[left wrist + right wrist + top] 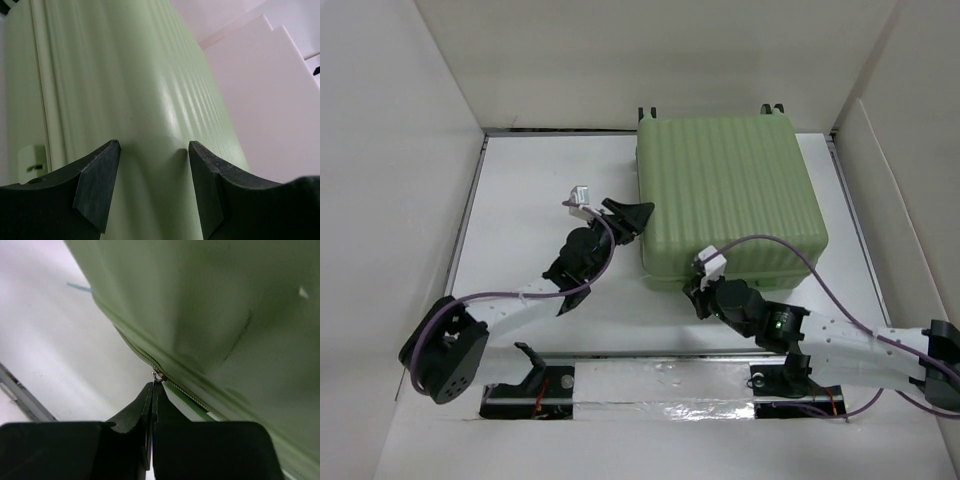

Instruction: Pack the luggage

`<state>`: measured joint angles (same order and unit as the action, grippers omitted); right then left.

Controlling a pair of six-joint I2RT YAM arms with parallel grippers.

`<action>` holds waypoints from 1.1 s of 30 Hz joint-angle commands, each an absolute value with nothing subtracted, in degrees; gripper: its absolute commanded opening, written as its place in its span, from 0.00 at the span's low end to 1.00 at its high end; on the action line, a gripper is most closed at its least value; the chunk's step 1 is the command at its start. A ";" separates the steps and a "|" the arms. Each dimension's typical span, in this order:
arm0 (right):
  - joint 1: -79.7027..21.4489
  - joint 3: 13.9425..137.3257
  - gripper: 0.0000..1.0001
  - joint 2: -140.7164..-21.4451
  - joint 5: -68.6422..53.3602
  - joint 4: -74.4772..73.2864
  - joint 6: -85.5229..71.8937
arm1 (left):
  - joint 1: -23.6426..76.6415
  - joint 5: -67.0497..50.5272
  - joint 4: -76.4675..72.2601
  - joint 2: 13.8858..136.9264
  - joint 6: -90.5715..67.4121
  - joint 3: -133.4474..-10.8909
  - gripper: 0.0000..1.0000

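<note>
Your right gripper has its two fingers pressed flat together, and the tips meet on the small metal zipper pull, which sticks out just past them. That pull sits on the zipper running along the seam at the near left corner of the luggage, low on the shell and just above the white table. Your left gripper is spread wide with nothing between its fingers; both dark tips sit right at the ribbed green shell at a rounded corner, though you cannot tell from the wrist view whether they touch it. From above, that gripper is at the suitcase's left edge, about halfway along it. The luggage itself lies flat and closed, ribbed side up, on the far right part of the table, with its black wheels pointing toward the back wall. Your two arms reach in from the near edge, the left one bent across the bare white surface.
</note>
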<state>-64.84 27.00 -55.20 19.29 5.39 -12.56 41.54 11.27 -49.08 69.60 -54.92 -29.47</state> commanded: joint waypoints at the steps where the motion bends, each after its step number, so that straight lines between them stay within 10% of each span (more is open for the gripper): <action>1: -69.78 26.99 0.00 -49.93 21.16 13.70 -18.27 | 49.12 -6.86 -52.99 76.19 -63.10 -33.91 0.54; 15: -79.01 23.90 0.00 -59.74 29.79 33.04 -13.81 | 51.50 -15.47 -63.53 89.65 -70.05 -46.67 0.59; 25: -79.54 22.67 0.00 -44.31 19.53 15.67 -14.49 | 34.48 -0.79 -45.74 77.95 -55.40 -42.62 0.83; 33: -82.62 16.44 0.00 -32.62 13.88 5.81 -24.52 | 25.85 -7.45 -26.23 101.57 -42.80 -73.88 0.90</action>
